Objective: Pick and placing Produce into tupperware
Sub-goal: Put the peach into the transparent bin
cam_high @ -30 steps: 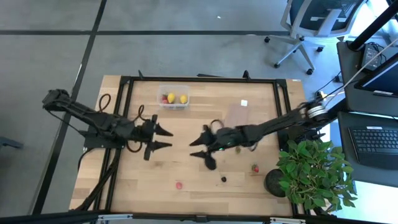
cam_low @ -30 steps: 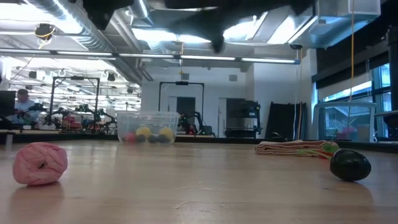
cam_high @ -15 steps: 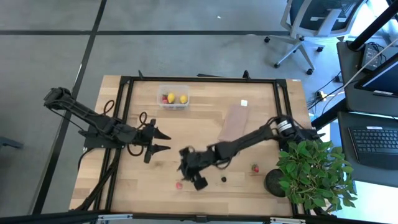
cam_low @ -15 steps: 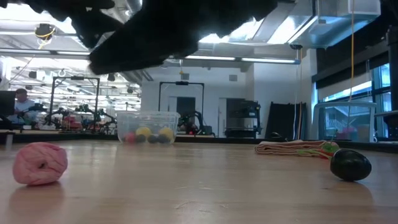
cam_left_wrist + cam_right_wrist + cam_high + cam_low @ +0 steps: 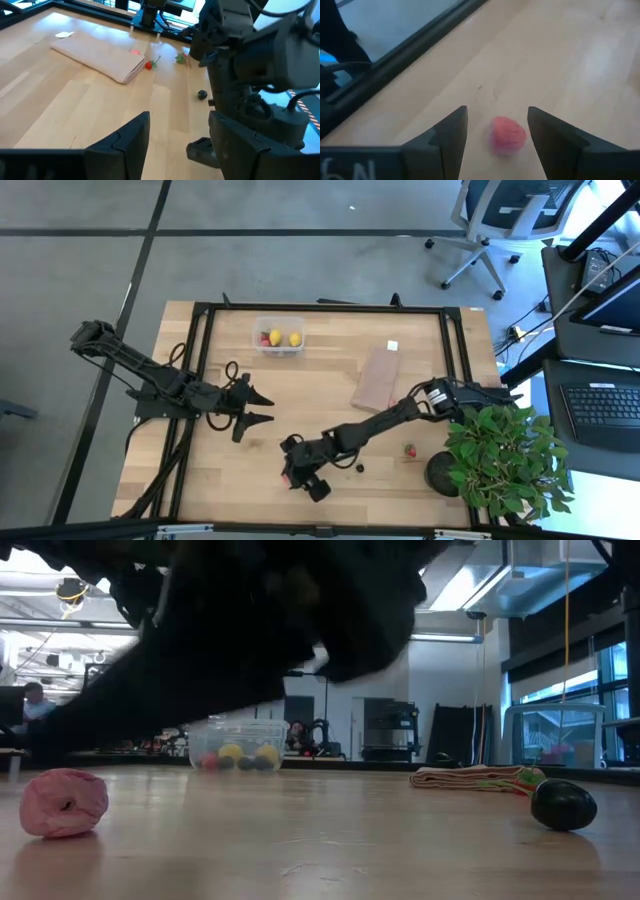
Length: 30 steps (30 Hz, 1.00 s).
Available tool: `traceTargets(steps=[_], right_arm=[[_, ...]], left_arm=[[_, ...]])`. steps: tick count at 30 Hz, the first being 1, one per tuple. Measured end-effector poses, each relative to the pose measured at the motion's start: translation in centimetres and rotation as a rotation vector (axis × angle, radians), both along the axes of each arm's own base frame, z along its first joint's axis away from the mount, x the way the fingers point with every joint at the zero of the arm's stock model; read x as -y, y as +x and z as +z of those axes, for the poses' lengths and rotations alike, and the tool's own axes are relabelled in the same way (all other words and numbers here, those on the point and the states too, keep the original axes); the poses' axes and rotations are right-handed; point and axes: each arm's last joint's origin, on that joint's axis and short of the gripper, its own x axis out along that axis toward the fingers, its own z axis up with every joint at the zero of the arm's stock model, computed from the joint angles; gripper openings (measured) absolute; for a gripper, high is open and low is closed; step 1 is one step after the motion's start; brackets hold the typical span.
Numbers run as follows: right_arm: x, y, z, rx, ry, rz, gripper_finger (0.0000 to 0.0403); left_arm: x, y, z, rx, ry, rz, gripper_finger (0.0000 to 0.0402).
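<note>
A small red piece of produce [image 5: 509, 135] lies on the wood near the table's front edge; in the low view it is the pink lump [image 5: 65, 802] at the left. My right gripper [image 5: 496, 114] is low over it, open, one finger on each side and neither touching. The clear tupperware [image 5: 279, 337] stands at the far edge with yellow and red pieces inside. A black berry [image 5: 359, 467] and a red strawberry [image 5: 409, 449] rest on the table to the right. My left gripper [image 5: 262, 407] hovers open at the left middle with nothing between its fingers.
A tan folded cloth [image 5: 378, 378] lies right of centre, with a small green piece [image 5: 180, 58] beside it. A leafy potted plant [image 5: 500, 455] stands at the right front corner. The black frame rail [image 5: 320, 308] runs round the table.
My right gripper has swept from the table's middle toward the near edge and the left, sinking low and rolling as it went. It has come down around the red piece with its fingers still apart. The red piece has not moved.
</note>
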Motion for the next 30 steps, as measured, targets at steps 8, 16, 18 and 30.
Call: traceTargets(steps=[8, 16, 18, 30], right_arm=[[-0.2, 0.4, -2.7, -0.01, -0.005, -0.027, 0.0209], [-0.1, 0.5, -3.0, -0.027, 0.036, -0.063, 0.0209], [-0.1, 0.6, -3.0, -0.01, 0.036, -0.057, 0.0209], [-0.1, 0.6, -3.0, -0.002, 0.037, -0.056, 0.0207]], left_arm=[[0.0, 0.0, 0.0, -0.001, -0.007, -0.003, 0.0189], [0.0, 0.0, 0.0, -0.002, -0.025, 0.003, 0.0196], [0.0, 0.0, 0.0, -0.002, -0.024, 0.003, 0.0195], [0.0, 0.0, 0.0, -0.002, -0.024, 0.003, 0.0193]])
